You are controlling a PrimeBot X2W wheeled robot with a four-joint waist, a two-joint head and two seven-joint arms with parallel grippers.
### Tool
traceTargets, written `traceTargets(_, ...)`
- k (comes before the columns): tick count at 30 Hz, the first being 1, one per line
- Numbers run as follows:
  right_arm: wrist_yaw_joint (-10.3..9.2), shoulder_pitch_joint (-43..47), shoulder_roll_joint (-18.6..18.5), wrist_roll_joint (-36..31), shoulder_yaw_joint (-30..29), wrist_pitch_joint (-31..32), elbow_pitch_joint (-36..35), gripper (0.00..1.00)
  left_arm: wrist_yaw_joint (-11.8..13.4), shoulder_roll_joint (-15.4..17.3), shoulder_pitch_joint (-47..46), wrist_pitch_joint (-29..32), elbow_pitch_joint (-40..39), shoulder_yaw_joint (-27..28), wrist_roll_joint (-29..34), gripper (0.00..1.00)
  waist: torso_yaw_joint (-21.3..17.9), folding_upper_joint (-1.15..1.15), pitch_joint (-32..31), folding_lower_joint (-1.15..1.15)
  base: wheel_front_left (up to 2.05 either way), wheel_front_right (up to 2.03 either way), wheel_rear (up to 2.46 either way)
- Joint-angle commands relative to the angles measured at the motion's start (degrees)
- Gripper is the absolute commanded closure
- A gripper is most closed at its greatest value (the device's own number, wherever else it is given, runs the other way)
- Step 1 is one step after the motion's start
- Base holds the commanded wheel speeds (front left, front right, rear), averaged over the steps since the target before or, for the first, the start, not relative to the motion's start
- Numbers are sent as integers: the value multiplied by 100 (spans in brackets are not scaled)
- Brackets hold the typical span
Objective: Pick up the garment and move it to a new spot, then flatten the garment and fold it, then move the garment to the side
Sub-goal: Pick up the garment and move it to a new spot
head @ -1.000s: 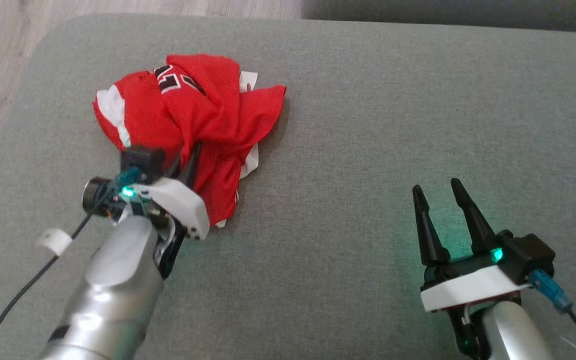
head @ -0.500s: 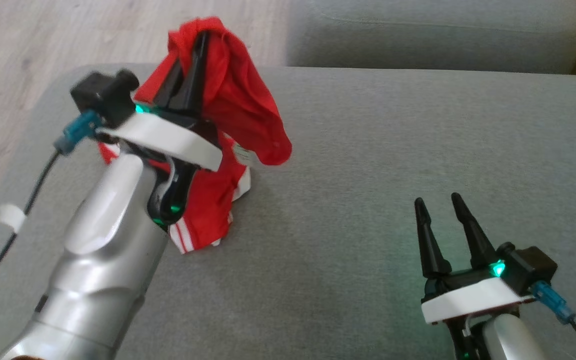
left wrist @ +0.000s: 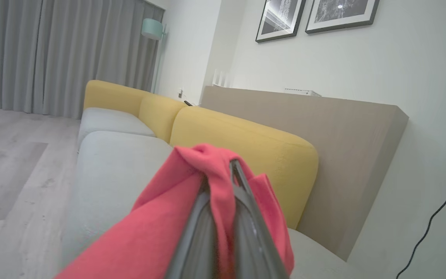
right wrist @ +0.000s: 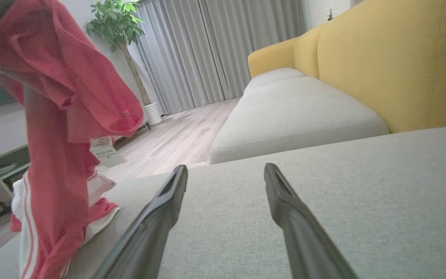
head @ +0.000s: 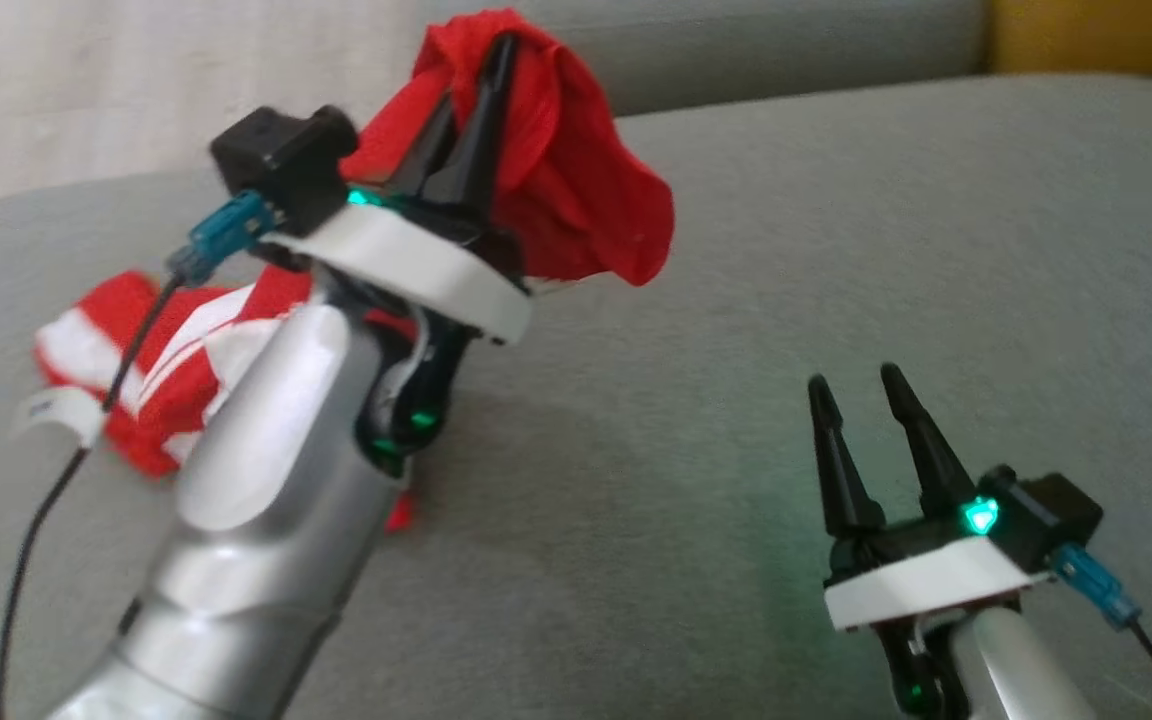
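Treat this as the lift-and-carry step, well under way by the look of it. Note the left end effector clenched on a bunched fold of the red garment, high above the grey sofa cushion, with cloth draped over the 2 fingers. Note too the white-striped lower part hanging down to touch the cushion on the robot's left, beside the forearm.

Count on 1 pinch point only; expect thin jersey cloth to creep out if jerked. Lift higher before travelling sideways, to clear the hanging part from the cushion rather than drag it and tug against the grip. Move smoothly, without swinging.

Aim for the open stretch of cushion between the 2 arms, ahead of the right end effector, low over the cushion with jaws spread wide and nothing between them. Leave it parked clear of the path, ready to take a 2nd corner for the flattening.

Lower until the hanging part settles, then lay the rest down away from it, to avoid dropping a fresh heap. Watch for cloth snagging over the fingertips on release; depth of the fold between them impossible to tell from here.
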Motion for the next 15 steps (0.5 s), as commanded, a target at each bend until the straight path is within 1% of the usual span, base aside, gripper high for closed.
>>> traceTargets(1,-4,-284,-28,50,175,-62,-228,0,63,1,-482,-38,-222,155,81,100,-444,0,174,0,0,0,0)
traceTargets(7,-4,-482,-28,215,431,-62,-359,0,440,-303,-1157,-398,162,55,241,100,-1281,0,459,0,0,0,0)
traceTargets(11,-4,-541,-28,311,554,-62,-454,0,520,-376,-1496,-608,603,-289,193,100,-1695,0,646,0,0,0,0)
traceTargets(12,-4,-552,-28,335,565,-62,-465,0,501,-381,-1537,-607,735,-458,171,32,-1767,0,685,0,0,0,0)
traceTargets(13,-4,-561,-28,358,576,-62,-474,0,437,-384,-1550,-579,828,-682,72,0,-1831,0,717,0,0,0,0)
traceTargets(15,-4,-575,-28,396,584,-62,-492,0,330,-386,-1526,-494,978,-1159,-185,0,-1912,0,774,0,0,0,0)
